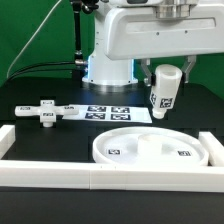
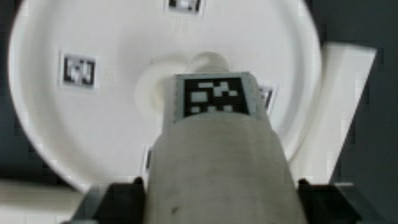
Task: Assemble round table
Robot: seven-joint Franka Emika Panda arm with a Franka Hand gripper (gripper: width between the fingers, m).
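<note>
The large rimmed white disc lies flat on the black table near the front rail. My gripper is shut on the short white cylinder leg and holds it tilted in the air above the disc's far right part. In the wrist view the leg runs out from between my fingers, its tagged end over the middle of the disc. The cross-shaped piece lies on the table at the exterior view's left.
The marker board lies behind the disc, in front of the robot base. White border rails run along the front and both sides of the table. Black cables trail at the back left.
</note>
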